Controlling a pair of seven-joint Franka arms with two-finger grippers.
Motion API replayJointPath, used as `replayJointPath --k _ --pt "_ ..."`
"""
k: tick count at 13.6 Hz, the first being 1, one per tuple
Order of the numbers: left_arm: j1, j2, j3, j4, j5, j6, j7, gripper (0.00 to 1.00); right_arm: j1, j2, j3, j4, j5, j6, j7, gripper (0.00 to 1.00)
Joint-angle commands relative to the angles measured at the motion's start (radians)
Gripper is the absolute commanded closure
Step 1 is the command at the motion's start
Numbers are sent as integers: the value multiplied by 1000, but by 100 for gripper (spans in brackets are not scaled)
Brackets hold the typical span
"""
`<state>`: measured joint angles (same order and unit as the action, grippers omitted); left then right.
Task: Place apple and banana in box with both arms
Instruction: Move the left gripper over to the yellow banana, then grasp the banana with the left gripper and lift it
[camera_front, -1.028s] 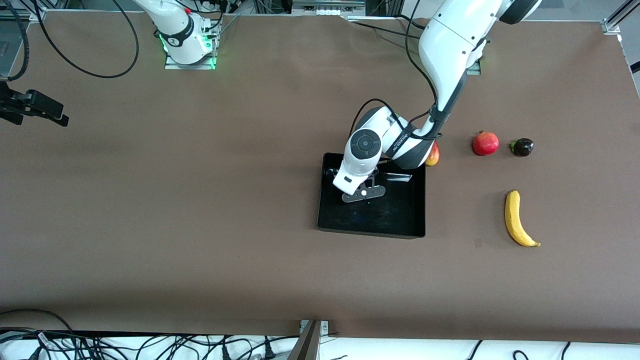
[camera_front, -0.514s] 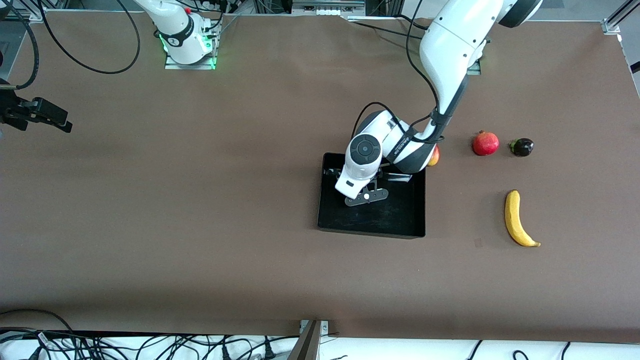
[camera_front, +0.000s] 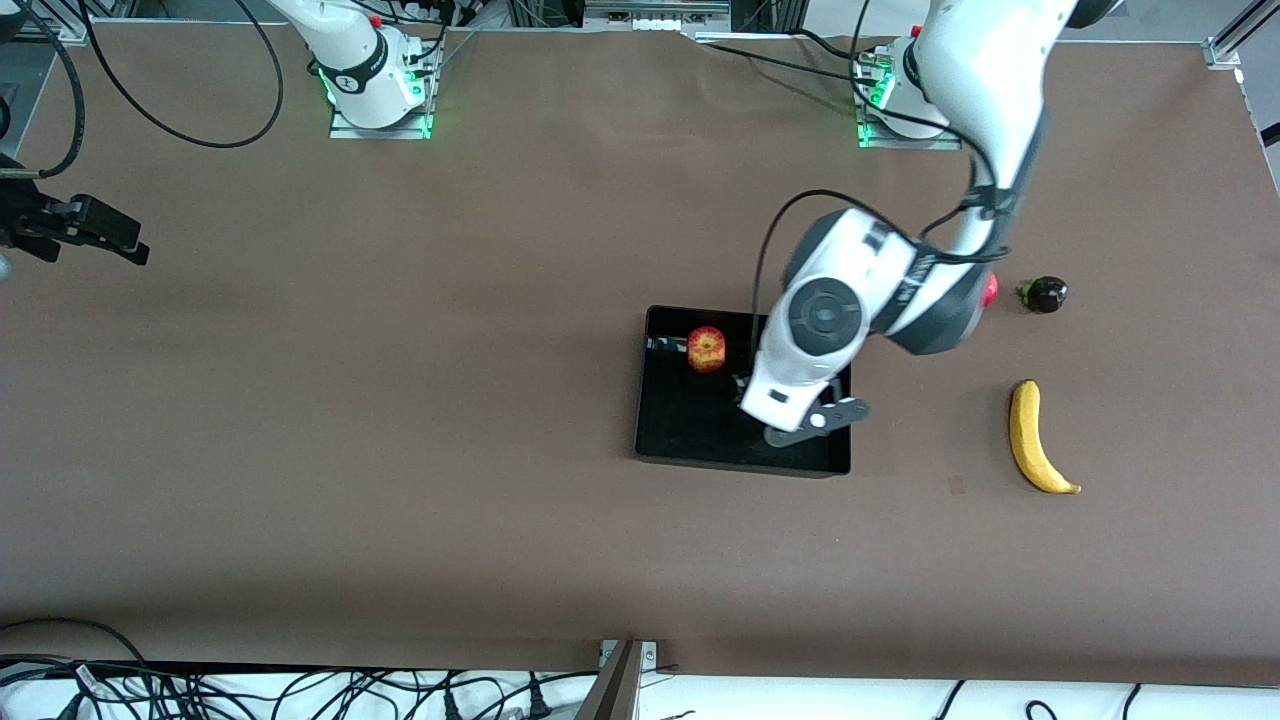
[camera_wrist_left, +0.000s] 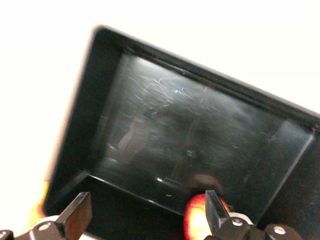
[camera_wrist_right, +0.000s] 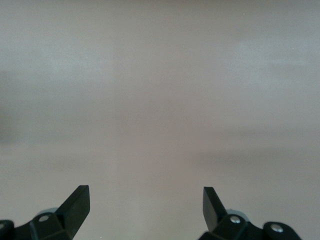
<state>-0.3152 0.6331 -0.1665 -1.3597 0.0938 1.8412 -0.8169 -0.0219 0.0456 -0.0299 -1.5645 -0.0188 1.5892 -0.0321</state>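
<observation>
The apple (camera_front: 707, 349) lies in the black box (camera_front: 700, 430), near the wall farther from the front camera. My left gripper (camera_front: 815, 420) is open and empty above the box's end toward the left arm. In the left wrist view the gripper (camera_wrist_left: 145, 215) looks down into the box (camera_wrist_left: 200, 125), and the apple (camera_wrist_left: 196, 220) shows beside one fingertip (camera_wrist_left: 212, 205), apart from it. The banana (camera_front: 1035, 438) lies on the table toward the left arm's end, beside the box. My right gripper (camera_front: 75, 225) waits open over the table's right arm end, and its wrist view (camera_wrist_right: 145, 200) shows only bare table.
A dark round fruit (camera_front: 1043, 293) lies farther from the front camera than the banana. A uniformly red round fruit (camera_front: 989, 290) beside it is mostly hidden by the left arm. Cables run along the table edge nearest the front camera.
My left gripper has risen and moved across the box toward the left arm's end. The apple, hidden under the hand before, now lies uncovered in the box. The right gripper barely moved.
</observation>
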Motion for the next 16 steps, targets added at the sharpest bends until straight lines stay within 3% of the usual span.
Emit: replayJointPath --k 1,6,9,13,16 --pt "111 -47 -4 -32 -17 -36 146 0 -13 -15 11 -12 -13 3 -17 0" --pt "387 -35 -5 -50 -19 -11 529 0 -13 -15 11 -12 -13 2 -17 0" --pt "505 28 -4 -53 -16 61 691 0 -13 -15 11 -12 -12 2 -17 0" --pt "542 94 2 -134 -3 249 728 0 -13 -15 11 -12 -10 2 -14 0" --pt "561 102 10 -283 65 455 737 0 -13 -15 15 -12 -10 2 -14 0"
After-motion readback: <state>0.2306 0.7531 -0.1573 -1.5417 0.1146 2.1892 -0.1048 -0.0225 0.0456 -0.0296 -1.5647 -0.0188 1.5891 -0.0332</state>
